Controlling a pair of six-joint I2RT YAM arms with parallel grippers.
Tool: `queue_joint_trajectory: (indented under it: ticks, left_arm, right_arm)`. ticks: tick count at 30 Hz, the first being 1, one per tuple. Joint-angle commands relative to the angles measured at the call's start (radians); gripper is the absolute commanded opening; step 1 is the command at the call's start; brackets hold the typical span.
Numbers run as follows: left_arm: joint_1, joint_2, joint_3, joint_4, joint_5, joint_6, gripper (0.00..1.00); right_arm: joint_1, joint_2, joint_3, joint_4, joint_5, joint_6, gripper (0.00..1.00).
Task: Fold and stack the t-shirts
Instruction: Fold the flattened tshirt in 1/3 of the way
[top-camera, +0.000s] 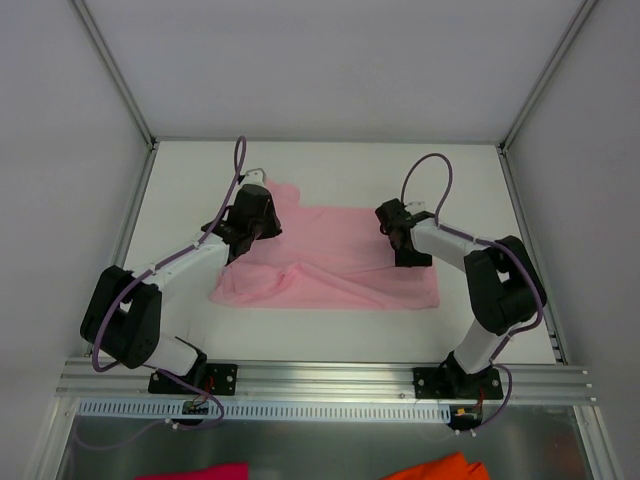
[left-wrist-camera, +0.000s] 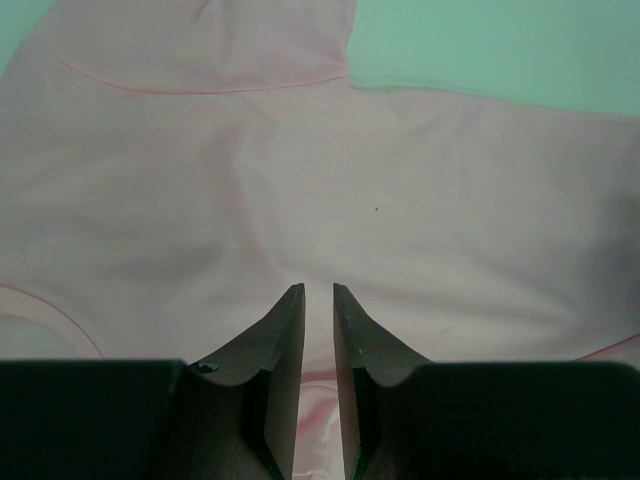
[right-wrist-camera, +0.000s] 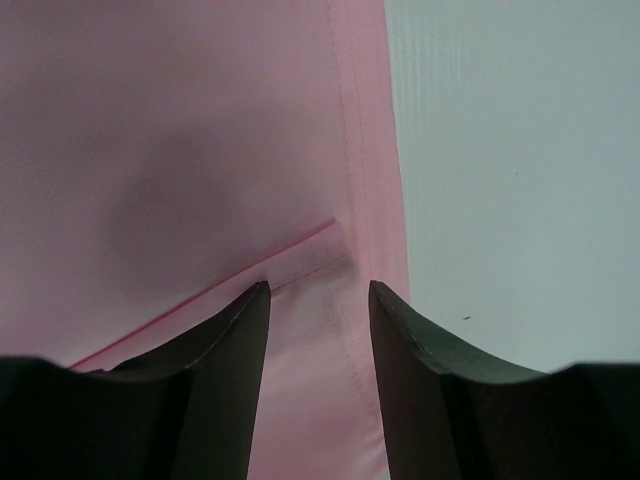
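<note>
Nearest the camera, below the table's front edge, a magenta cloth scrap (top-camera: 195, 471) is seen on the left and an orange cloth scrap (top-camera: 441, 467) on the right, both cut off by the frame. Just beyond them, the metal rail (top-camera: 330, 381) is crossed by the two arm bases, which are bolted to it well apart.

On the white table (top-camera: 330, 335) the pink t-shirt (top-camera: 340, 270) is spread out mid-table, between the two arms, lying mostly flat. A raised crease is noted in its left half, and its near-left corner is drawn to a point.

Over the shirt's right side, the right gripper (right-wrist-camera: 318, 286) is held low, jaws spread apart with nothing clamped. The stitched hem (right-wrist-camera: 362, 150) at the shirt's right edge is framed between the fingers, and a small turned-over flap of cloth is seen just ahead of the tips. Bare table is visible just beside the right finger. Whether the tips are touching the cloth cannot be told.

Farther back on the left, the left gripper (left-wrist-camera: 318, 287) is found at the shirt's far-left part. Its jaws are drawn nearly together, only a narrow slit being left, and pink cloth is seen below through that slit, not held. A curved seam (left-wrist-camera: 200, 90) is seen beyond the tips, with table surface past the shirt's far edge.
</note>
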Motion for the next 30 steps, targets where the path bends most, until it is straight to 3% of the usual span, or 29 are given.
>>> queue_joint_trajectory:
  ticks: [1,3,10,15,24,26,27,30]
  left_arm:
    - [0.011,-0.029,-0.003,0.011,0.003,0.008,0.18]
    - [0.011,-0.035,-0.006,0.008,0.000,0.008,0.18]
    - [0.009,-0.040,-0.006,0.010,0.000,0.010,0.18]
    - [0.009,-0.024,-0.001,0.011,0.006,0.008,0.18]
    - [0.011,-0.026,0.003,0.007,0.009,0.011,0.18]
    - [0.011,-0.023,0.005,0.007,0.011,0.011,0.18]
    - [0.009,-0.020,0.007,0.007,0.012,0.011,0.18]
    - [0.009,-0.023,0.005,0.005,0.012,0.011,0.18]
  right_arm:
    - [-0.007,0.026,0.000,0.007,-0.036,0.026,0.48]
    - [-0.010,0.031,-0.003,0.011,-0.039,0.028,0.44]
    - [-0.013,0.030,-0.006,0.024,-0.036,0.028,0.07]
    - [-0.011,0.007,-0.012,0.030,0.014,0.025,0.01]
    - [-0.010,-0.102,-0.034,0.043,0.138,0.049,0.01]
    - [-0.010,-0.101,-0.020,0.025,0.146,0.052,0.08]
    - [-0.011,-0.093,-0.012,0.004,0.145,0.055,0.28]
    - [-0.010,-0.056,0.015,-0.016,0.142,0.054,0.48]
